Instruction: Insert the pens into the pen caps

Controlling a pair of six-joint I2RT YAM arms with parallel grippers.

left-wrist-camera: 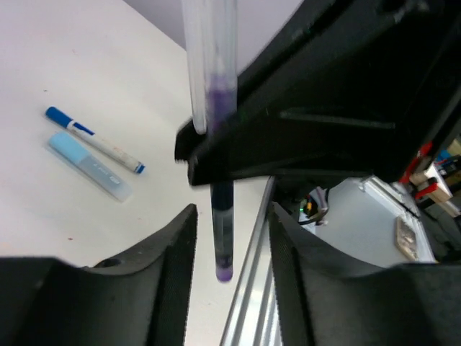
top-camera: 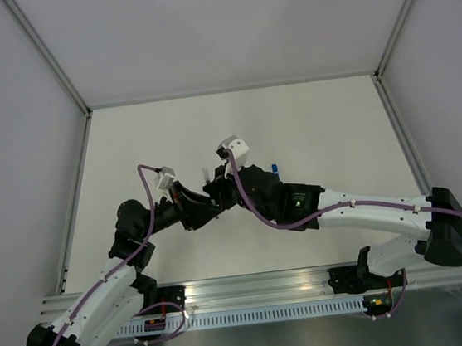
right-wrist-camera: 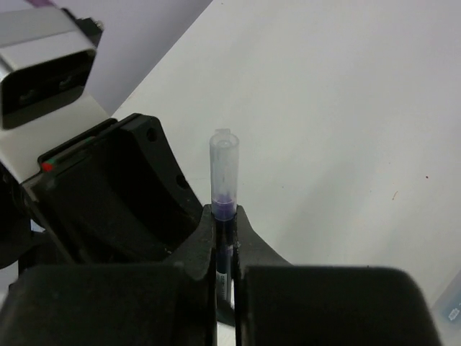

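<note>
My right gripper point(right-wrist-camera: 224, 213) is shut on the dark pen point(right-wrist-camera: 224, 249) and holds it in the air over the middle of the table. A pale translucent cap point(right-wrist-camera: 224, 167) sits on the pen's tip, just beyond the fingers. In the left wrist view the capped dark pen point(left-wrist-camera: 222, 231) hangs between the open fingers of my left gripper point(left-wrist-camera: 232, 210) without touching them. The two grippers meet in the top view, left point(top-camera: 197, 211) and right point(top-camera: 217, 194). The white pen with blue ends point(left-wrist-camera: 94, 140) and a pale blue cap point(left-wrist-camera: 89, 166) lie side by side on the table.
The white table point(top-camera: 309, 122) has aluminium frame rails on both sides and at the back. The near rail point(left-wrist-camera: 248, 288) runs just below the left gripper. The white pen's blue end point(top-camera: 275, 169) shows behind the right arm. The small dark blue cap is out of view.
</note>
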